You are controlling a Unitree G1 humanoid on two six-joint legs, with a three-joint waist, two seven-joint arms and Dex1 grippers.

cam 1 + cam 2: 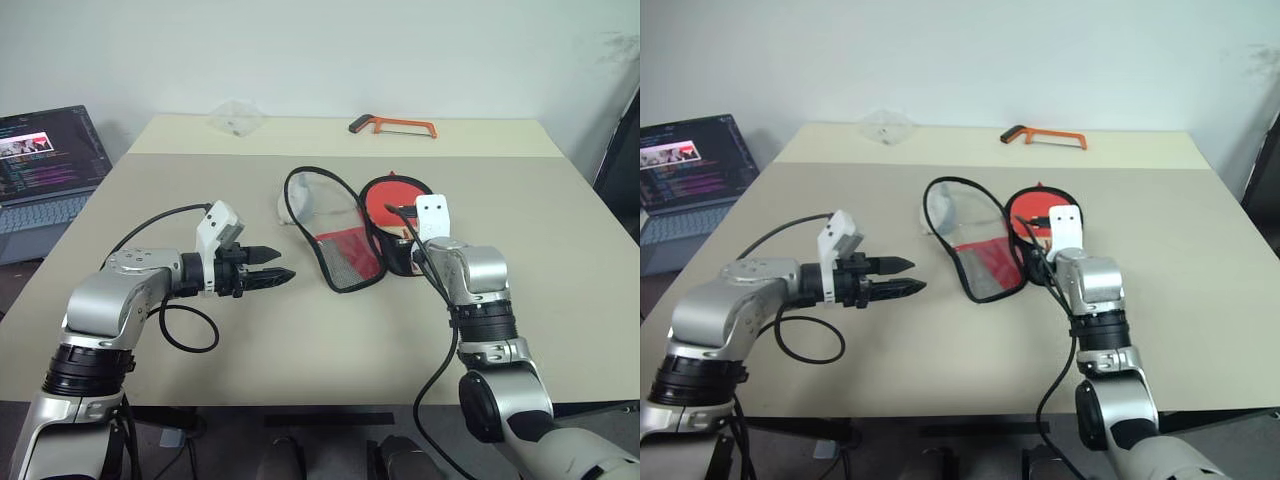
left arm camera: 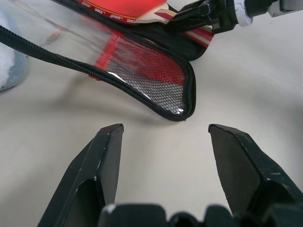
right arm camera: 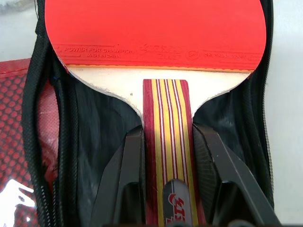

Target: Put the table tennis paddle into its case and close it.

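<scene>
Red rubber face: the table tennis paddle (image 3: 156,33) lies with its blade inside the open case (image 3: 80,142), black lining showing on both sides of the handle.
Paddle place: at about 1 o'clock from the bench (image 1: 300,350) centre in the head views, blade toward 12 o'clock, handle toward 6 o'clock.
Right end effector (image 3: 166,156): closed on the paddle handle, one black finger against each red side of the striped wood.
Left end effector (image 1: 268,273): open and empty, hovering over the bench at 9 o'clock from the case, pointing at the flap's mesh corner.
Case flap (image 1: 335,235): folded out to 9 o'clock of the paddle, red fabric with a black mesh pocket (image 2: 151,71) and a clear panel, zip edge lying loose in a loop.
Step in hand: seating the paddle fully in the case, by my reading.
Doing it well: push along the handle's own line so the blade slides to the far end; keep the blade flat on the lining and clear of the zip edge; let go only once the handle end lies within the case's narrow neck.
Next call: the left end effector looks well placed to take the flap's corner and fold it over.
Risk: the soft case may slide on the bench under the push.
Writing on rubber: "POWER FOR CHAMPION" and "MADE IN CHINA" read clearly; the logos beside them are too faint.
Handle badge: a red mark, not legible.
</scene>
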